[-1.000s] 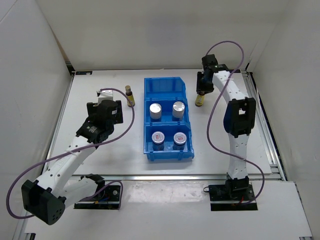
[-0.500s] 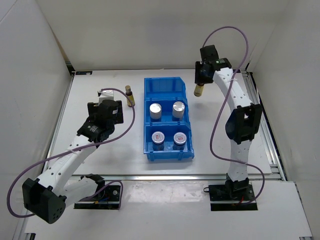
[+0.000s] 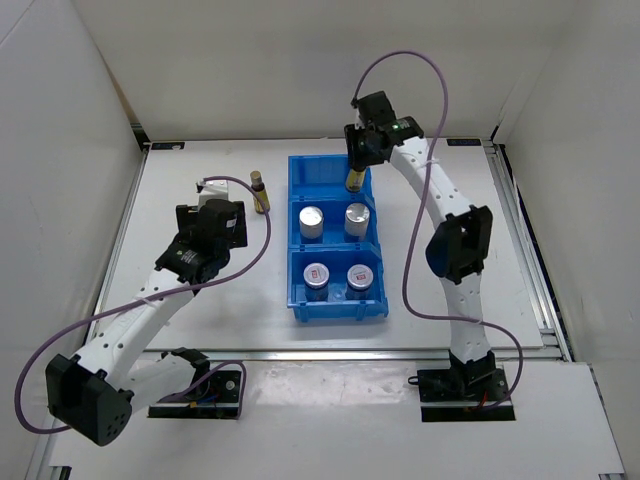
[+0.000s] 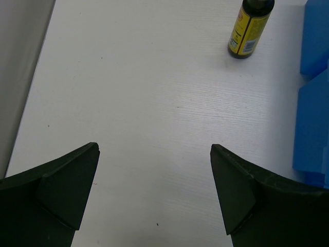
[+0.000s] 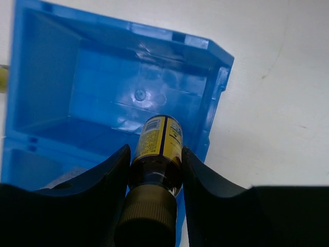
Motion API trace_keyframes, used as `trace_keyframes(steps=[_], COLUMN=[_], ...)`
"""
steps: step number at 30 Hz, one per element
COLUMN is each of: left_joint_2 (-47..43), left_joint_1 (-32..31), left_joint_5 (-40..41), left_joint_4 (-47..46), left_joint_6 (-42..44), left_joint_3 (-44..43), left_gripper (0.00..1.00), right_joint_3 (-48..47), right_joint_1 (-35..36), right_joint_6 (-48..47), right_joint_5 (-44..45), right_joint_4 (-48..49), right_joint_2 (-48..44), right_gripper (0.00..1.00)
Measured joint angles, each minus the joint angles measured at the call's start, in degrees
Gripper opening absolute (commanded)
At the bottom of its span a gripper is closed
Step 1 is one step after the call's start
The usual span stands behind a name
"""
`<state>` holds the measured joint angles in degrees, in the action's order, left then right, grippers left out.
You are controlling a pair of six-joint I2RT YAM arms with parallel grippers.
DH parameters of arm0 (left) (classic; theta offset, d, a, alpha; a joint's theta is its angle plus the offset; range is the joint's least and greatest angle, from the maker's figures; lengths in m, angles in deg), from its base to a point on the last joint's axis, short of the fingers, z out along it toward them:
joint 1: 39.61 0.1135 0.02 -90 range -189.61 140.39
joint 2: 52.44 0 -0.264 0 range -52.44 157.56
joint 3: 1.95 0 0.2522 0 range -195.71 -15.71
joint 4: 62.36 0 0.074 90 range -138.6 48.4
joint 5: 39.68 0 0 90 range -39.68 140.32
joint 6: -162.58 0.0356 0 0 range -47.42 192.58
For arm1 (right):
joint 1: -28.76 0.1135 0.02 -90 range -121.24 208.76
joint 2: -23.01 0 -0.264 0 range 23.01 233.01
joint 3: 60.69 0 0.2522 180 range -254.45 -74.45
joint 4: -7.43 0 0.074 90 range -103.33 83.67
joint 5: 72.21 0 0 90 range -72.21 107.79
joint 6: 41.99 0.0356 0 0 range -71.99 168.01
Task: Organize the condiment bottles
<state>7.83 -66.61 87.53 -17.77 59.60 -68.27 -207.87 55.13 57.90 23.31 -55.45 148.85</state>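
Top view: the right tool holds an amber bottle over the right side of the far compartment of the bin. Two cylinders stand in the middle compartment and two jars in the near one. A second amber bottle stands on the tabletop just left of the bin.

Left wrist view: the left tool gapes wide and holds nothing. The second bottle stands ahead of it, to the right.

Right wrist view: the fingers clamp the bottle's upper body just below the cap, with its base pointing into the bin. The bottle looks light, rigid and smooth, probably glass, so it could slip or crack. A high side grip and a gentle set-down would suit it.
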Motion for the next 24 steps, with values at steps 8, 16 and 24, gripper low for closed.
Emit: trace_keyframes(steps=[8, 16, 24], left_joint_2=[0.42, 0.42, 1.01], left_joint_1=[0.0, 0.0, 0.0], left_joint_5=[-0.02, -0.11, -0.37], left_joint_4=[0.0, 0.07, 0.52], left_joint_6=[0.0, 0.0, -0.17], left_joint_3=[0.0, 0.0, -0.04], left_gripper=[1.0, 1.0, 1.0], right_joint_3=[1.22, 2.03, 3.02], right_joint_1=[-0.44, -0.48, -1.57], right_joint_6=[-0.02, 0.17, 0.94], right_joint_5=[-0.94, -0.92, 2.29], right_joint_4=[-0.7, 0.66, -1.07], right_joint_2=[7.78, 8.02, 2.47], right_gripper=[0.25, 0.77, 0.89])
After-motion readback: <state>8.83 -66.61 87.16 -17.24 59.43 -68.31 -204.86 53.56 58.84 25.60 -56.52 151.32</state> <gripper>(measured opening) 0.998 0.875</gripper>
